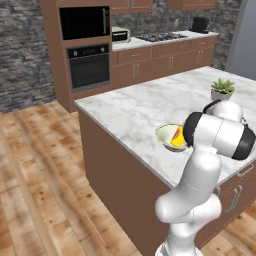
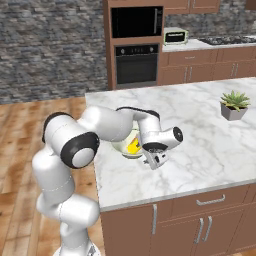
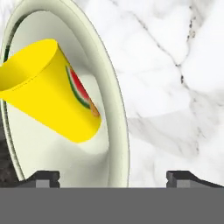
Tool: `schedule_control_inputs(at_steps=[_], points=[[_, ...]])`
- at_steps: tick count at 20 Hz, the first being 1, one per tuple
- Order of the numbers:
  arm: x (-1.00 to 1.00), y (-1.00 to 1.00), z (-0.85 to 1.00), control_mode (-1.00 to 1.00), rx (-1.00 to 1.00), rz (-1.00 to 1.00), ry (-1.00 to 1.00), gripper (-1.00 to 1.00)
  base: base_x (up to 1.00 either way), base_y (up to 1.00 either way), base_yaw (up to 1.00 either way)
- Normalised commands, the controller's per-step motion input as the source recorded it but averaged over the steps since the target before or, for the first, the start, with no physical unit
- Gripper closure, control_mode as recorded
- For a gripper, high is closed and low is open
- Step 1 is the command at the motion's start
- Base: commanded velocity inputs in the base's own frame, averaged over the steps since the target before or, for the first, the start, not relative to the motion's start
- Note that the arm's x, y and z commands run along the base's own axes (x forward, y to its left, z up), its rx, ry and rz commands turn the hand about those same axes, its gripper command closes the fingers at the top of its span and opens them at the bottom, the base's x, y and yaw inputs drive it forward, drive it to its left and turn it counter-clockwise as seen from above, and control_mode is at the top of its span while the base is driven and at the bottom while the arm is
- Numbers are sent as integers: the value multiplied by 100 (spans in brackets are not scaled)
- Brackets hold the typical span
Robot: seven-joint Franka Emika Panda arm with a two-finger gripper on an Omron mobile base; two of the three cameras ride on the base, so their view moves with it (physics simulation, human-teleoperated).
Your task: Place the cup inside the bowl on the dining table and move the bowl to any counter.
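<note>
I saw the counter (image 1: 135, 112), a marble-topped island with brown drawers and doors, spreading out in front of me, and everything else I placed against it. Beyond its far edge stood a wall of brown cabinets holding a black oven (image 1: 89, 65), with a stovetop (image 1: 161, 36) on the run beside it. Toward the counter's far right corner sat a small potted plant (image 2: 234, 104), well apart from my work. My own white arm crossed the near edge of the counter and hid part of the bowl (image 2: 128, 148) in the base views. The bowl rested on the marble near that edge, and the cup (image 3: 50, 89) lay tilted inside it. The gripper (image 3: 113, 179) hung just beside the bowl's rim, its fingers spread wide and holding nothing.
</note>
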Motion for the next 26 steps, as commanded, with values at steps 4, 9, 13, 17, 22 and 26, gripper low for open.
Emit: schedule_control_inputs(at_steps=[4, 9, 13, 17, 22, 26], points=[[-48, 0, 63, -100, -2, 0, -10, -100, 0, 0, 0], [-52, 0, 60, -100, 0, 0, -7, -100, 0, 0, 0], [-46, 0, 54, -100, -5, 0, 0, -100, 0, 0, 0], [-55, 0, 53, -100, -10, 0, 5, -100, 0, 0, 0], [-55, 0, 48, -100, -12, 0, 7, -100, 0, 0, 0], [-48, 10, 41, -100, -11, 0, 6, -100, 0, 0, 0]])
